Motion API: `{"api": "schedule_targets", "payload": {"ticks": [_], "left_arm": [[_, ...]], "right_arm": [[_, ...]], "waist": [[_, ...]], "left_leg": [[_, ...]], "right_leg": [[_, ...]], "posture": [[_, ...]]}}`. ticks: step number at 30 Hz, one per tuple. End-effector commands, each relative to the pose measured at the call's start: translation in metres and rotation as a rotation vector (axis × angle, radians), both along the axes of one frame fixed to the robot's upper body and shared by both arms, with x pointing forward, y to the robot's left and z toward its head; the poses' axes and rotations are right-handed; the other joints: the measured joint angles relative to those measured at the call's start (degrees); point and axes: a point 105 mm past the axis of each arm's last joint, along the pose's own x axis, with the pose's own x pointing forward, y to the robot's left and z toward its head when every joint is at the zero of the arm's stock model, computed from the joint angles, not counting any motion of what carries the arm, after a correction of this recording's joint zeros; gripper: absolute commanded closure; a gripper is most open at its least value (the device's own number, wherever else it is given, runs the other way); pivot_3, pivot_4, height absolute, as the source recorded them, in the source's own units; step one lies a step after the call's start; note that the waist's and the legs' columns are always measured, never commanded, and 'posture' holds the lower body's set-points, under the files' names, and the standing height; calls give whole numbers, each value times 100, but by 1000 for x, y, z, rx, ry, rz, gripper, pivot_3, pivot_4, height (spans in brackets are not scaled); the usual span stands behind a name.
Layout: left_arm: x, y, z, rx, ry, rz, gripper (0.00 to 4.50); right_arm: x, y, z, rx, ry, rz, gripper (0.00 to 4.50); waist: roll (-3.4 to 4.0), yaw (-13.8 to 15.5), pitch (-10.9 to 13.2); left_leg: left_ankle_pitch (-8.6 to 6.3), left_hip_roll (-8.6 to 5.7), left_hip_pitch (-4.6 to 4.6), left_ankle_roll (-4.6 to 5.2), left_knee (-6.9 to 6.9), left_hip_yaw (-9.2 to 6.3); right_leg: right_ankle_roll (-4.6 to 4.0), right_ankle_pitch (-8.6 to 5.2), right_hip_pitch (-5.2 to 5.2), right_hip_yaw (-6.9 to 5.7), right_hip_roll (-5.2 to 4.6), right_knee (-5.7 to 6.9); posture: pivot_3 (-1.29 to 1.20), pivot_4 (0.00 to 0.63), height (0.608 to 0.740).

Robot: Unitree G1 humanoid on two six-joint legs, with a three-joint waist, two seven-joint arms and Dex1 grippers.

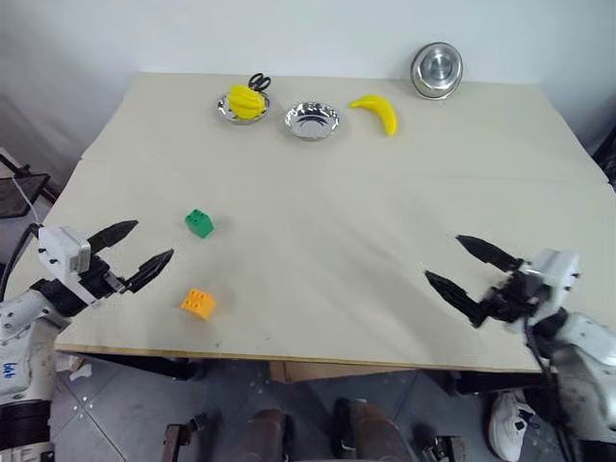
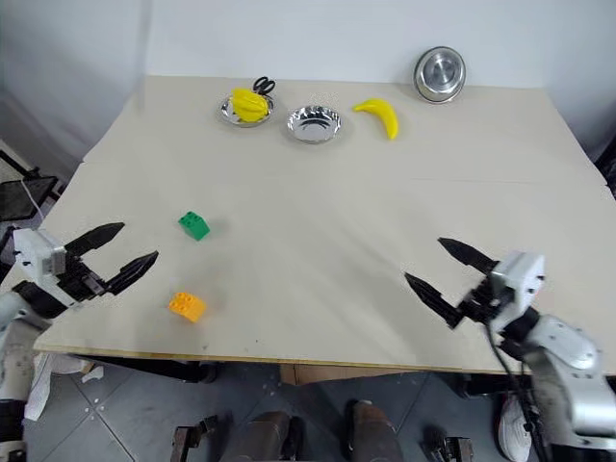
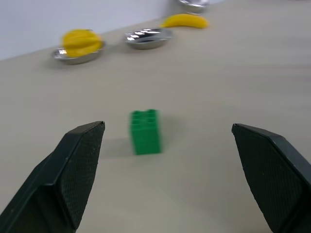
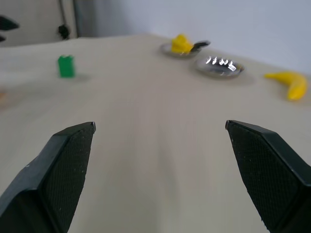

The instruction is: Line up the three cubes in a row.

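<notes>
Left gripper [image 1: 130, 250] first: we see fingers spread wide, empty. Just right of it sit the orange-yellow cube [image 1: 197, 303] near the table [image 1: 318, 202] front edge and the green cube [image 1: 199, 223] farther back. Right gripper [image 1: 472, 269] is spread too, holding nothing.

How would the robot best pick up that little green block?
Probably with the open left gripper, nearest it. Close the fingers on two opposite flat side walls of the green cube, coming from the robot's side or from above. The studded top gives poor purchase, and nothing crowds it.
</notes>
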Motion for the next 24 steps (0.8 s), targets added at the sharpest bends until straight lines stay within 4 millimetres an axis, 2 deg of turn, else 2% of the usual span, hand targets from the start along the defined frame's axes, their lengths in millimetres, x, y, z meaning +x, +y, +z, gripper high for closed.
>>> {"api": "schedule_targets", "payload": {"ticks": [1,4,7,10,15,18,24], "left_arm": [[-18,-26,4,52,18,-197,49],[-24,-41,-5,76,71,-298,49],[-27,-58,-14,90,96,-399,49],[-25,-69,-18,101,104,-454,49],[-22,-83,-16,139,79,-518,49],[-20,-89,-11,128,54,-524,49],[-21,-95,-2,104,25,-526,49]], "right_arm": [[-17,-35,14,-37,-1,-53,0],[-34,-68,5,-115,46,-144,0],[-49,-113,-4,-167,59,-314,0],[-61,-134,-12,-181,81,-391,0],[-77,-151,-25,-196,150,-443,0],[-74,-152,-33,-199,178,-450,0],[-35,-145,-37,-257,246,-406,0]], "waist": [[1,24,0],[0,37,0],[3,15,0],[8,6,-1],[14,-10,-4],[21,-11,-8],[25,-35,-9]], "left_leg": [[0,0,0,2,-1,0],[-2,0,0,5,-7,-2],[-2,0,1,5,-14,1],[-2,0,3,6,-17,6],[4,0,14,2,-46,9],[10,0,19,-5,-59,10],[15,-1,19,-6,-55,17]], "right_leg": [[-1,-1,3,0,-1,-3],[-3,-2,5,1,-1,-10],[-4,-2,3,3,-1,-12],[-4,-2,3,8,0,-13],[-8,-5,-2,11,1,-7],[-9,-5,-3,13,1,-8],[-9,-5,-4,20,1,-8]], "posture": [[0,150,740],[0,150,740],[0,150,740],[0,150,740],[0,150,740],[0,150,740],[0,150,740]]}}
